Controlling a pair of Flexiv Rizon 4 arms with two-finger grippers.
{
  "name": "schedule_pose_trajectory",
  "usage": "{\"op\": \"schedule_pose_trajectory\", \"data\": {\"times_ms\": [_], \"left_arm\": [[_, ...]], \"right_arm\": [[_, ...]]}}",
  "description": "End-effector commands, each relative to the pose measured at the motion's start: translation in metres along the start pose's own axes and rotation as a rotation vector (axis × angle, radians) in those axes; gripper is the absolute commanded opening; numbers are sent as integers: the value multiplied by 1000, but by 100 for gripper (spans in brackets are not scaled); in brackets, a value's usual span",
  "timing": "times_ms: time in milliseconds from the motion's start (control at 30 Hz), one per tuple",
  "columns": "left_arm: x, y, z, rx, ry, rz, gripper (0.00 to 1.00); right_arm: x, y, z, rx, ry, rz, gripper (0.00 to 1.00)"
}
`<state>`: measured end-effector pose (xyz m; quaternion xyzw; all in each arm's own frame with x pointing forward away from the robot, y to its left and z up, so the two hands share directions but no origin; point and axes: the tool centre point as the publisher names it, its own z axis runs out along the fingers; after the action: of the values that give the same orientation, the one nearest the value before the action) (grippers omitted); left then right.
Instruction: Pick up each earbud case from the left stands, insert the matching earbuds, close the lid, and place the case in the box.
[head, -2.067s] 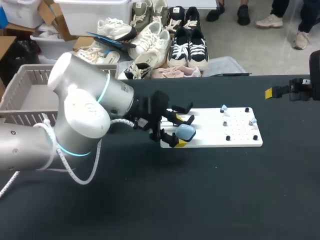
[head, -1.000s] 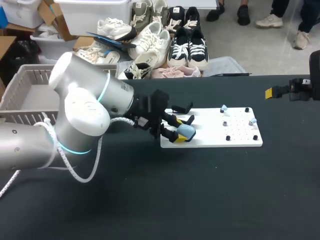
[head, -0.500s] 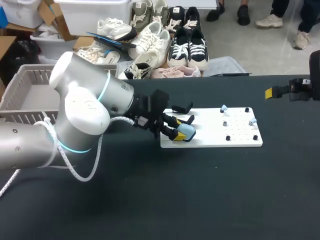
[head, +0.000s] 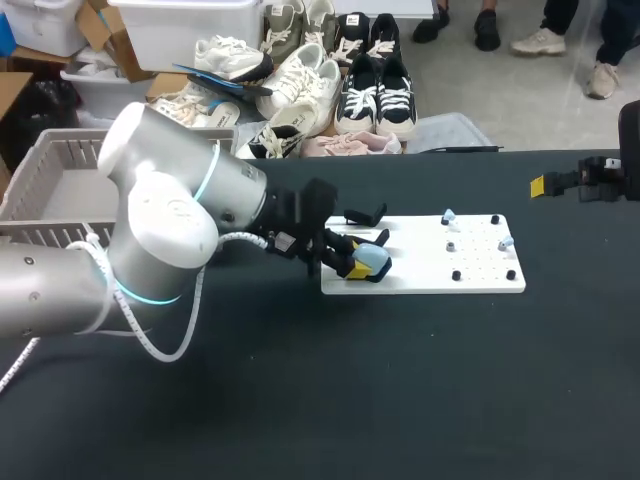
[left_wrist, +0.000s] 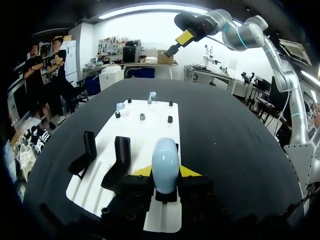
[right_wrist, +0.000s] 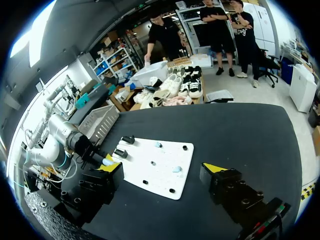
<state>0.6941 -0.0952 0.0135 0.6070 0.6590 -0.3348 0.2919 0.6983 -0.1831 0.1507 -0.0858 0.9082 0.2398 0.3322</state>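
A light blue earbud case (head: 375, 257) stands upright at the near left corner of the white board (head: 470, 280). My left gripper (head: 363, 264) is shut on the earbud case. In the left wrist view the case (left_wrist: 165, 160) sits between the two yellow tips, which press on it from both sides. Two empty black stands (left_wrist: 121, 150) rise beside it. Two small pale blue earbuds (head: 447, 215) (head: 505, 241) rest on pegs at the board's right part. My right gripper (right_wrist: 162, 172) hangs open, high over the table's far right, with nothing between its fingers.
A grey slatted basket (head: 40, 180) stands at the table's left rear, behind my left arm. Small black pegs (head: 455, 275) dot the board's right half. The dark tabletop in front of the board is bare.
My left gripper's fingers have closed in on the light blue case, which still stands in place on the board. The right arm has stayed still.
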Motion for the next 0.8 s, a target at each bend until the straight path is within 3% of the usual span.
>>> {"op": "schedule_pose_trajectory", "data": {"times_ms": [33, 433, 800], "left_arm": [[-2, 1, -3, 1, -1, 2, 0], [-19, -6, -32, -65, -60, -56, 0], [-61, -4, -54, -117, -119, -101, 0]], "right_arm": [[0, -2, 0, -6, 2, -1, 100], [0, -2, 0, -6, 2, -1, 100], [0, -2, 0, -6, 2, -1, 100]]}}
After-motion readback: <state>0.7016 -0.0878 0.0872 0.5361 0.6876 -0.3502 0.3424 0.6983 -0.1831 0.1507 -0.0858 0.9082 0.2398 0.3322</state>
